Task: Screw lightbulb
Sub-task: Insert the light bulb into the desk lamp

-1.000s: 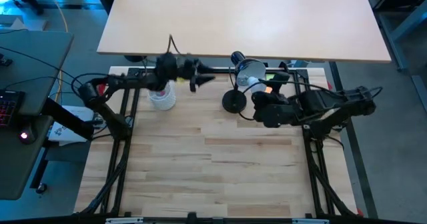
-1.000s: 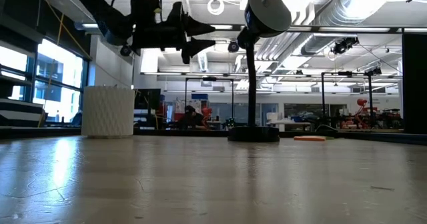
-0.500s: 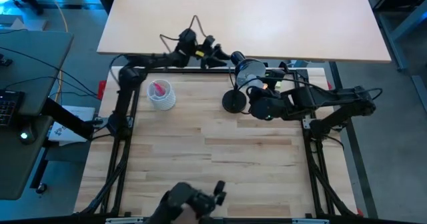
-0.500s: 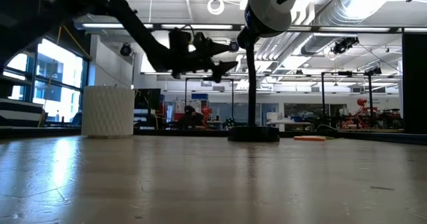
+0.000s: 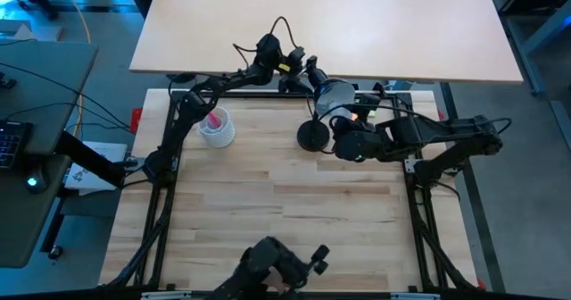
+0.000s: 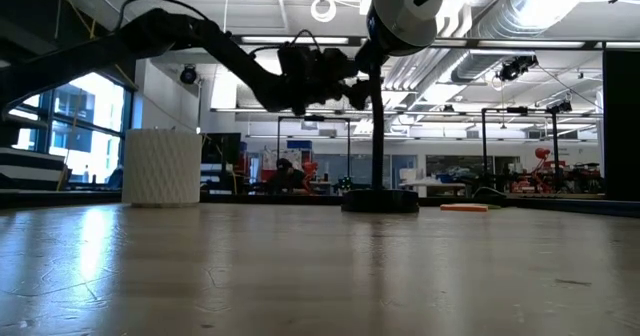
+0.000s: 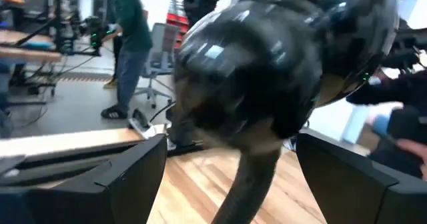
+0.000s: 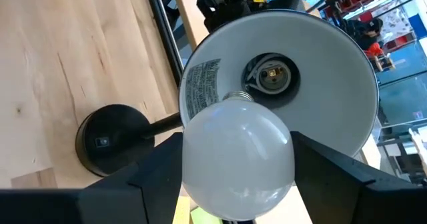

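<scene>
We've got the right gripper (image 8: 233, 184) clamped on the lightbulb (image 8: 237, 161), fingers on either side of the white globe. The bulb's silvery base points at the lamp shade (image 8: 280, 104) but sits just short of the socket (image 8: 272, 75): not threaded in, and the base looks off-centre from the socket opening. In the high view the right gripper (image 5: 350, 139) sits just beside the lamp head (image 5: 332, 95), over the far edge of the wood table (image 5: 285, 211).

Left gripper (image 7: 230, 164) is spread wide, with the back of the black lamp head (image 7: 267, 57) filling the gap between the fingers. We can't quite tell from the wrist view whether the fingers (image 7: 120, 177) touch the shade; it looks like they straddle it with daylight on both sides. From above, the left gripper (image 5: 299, 68) is at the far side of the lamp head, opposite the right arm. The low view puts it (image 6: 345, 81) up at the height of the lamp neck (image 6: 378, 126), well clear of the tabletop.

Lamp base (image 5: 312, 137) sits flat on the table, upright stem. White cup (image 5: 215, 127) with pink items stands well apart to the left, untouched. A person (image 7: 130, 44) stands in the room behind.
</scene>
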